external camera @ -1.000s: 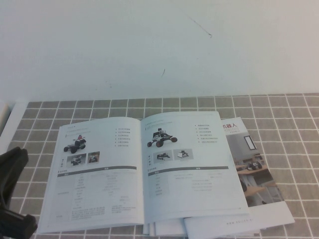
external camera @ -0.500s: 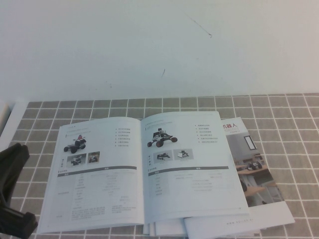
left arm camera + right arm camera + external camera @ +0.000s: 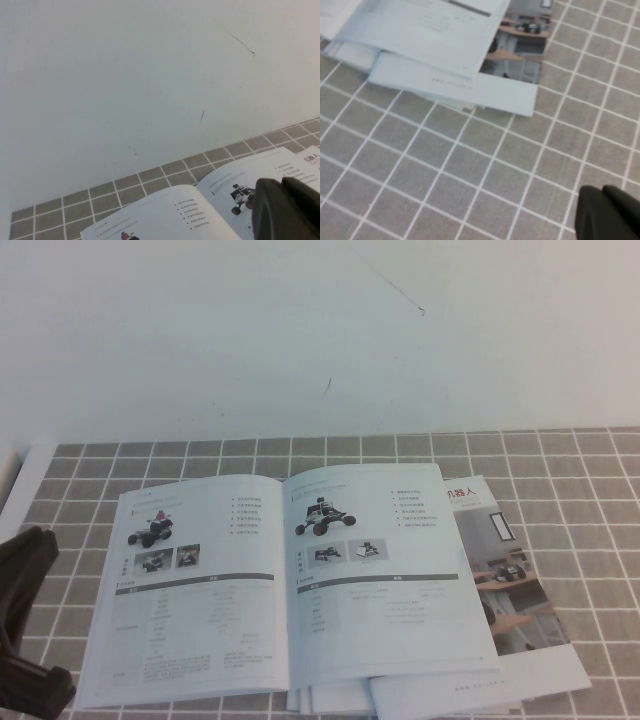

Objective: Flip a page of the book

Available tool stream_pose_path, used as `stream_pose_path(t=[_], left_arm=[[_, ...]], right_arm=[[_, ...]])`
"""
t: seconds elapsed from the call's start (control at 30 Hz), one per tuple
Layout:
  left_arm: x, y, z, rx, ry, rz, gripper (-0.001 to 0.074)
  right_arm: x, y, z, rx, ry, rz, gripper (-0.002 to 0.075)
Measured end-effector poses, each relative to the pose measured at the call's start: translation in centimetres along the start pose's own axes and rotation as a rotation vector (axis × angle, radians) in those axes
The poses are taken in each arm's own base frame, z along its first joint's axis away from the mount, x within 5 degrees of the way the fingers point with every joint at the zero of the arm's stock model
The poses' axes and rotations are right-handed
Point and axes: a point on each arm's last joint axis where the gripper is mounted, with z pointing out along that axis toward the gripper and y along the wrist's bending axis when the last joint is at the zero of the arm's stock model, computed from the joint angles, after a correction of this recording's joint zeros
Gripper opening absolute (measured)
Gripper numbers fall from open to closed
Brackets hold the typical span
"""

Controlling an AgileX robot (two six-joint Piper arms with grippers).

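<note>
1. High view: your book (image 3: 285, 585) lay open on the tiled mat (image 3: 590, 490), overlapping a brochure (image 3: 505, 575); the left gripper (image 3: 25, 625) sat beside its left edge, finger state unreadable.
2. Left wrist: the gripper hung above the book.
3. Right wrist: your right gripper (image 3: 607, 212) hovered over bare tiles, apart from the book; fingers unreadable.

Book (image 3: 290, 585) overlaps brochure (image 3: 505, 575); tiled mat (image 3: 590, 540) right open.

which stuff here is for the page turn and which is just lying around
For the job:
book, open flat
right page with the buggy photo
left gripper, at the table's left edge beside the book
right gripper, above bare tiles to the book's right

Lying about:
brochure with red characters, partly under the book
white sheets under the book
</note>
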Motion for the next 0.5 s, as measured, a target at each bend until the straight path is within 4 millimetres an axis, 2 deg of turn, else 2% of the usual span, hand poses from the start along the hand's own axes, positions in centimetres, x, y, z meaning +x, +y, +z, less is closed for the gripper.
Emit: stream_pose_path(t=[0.13, 0.23, 0.5], left_arm=[[0.4, 0.1, -0.6, -0.006, -0.015, 0.002, -0.0004], [1.3, 0.5, -2.1, -0.051, -0.057, -0.034, -0.0004], [7.4, 1.8, -5.6, -0.287, -0.089, -0.238, -0.0004]], right_arm=[[0.3, -0.1, -0.5, 0.073, -0.037, 0.058, -0.0001], [0.7, 0.0, -1.1, 0.141, -0.083, 0.100, -0.0002], [1.4, 0.5, -1.9, 0.212, -0.146, 0.129, -0.0002]])
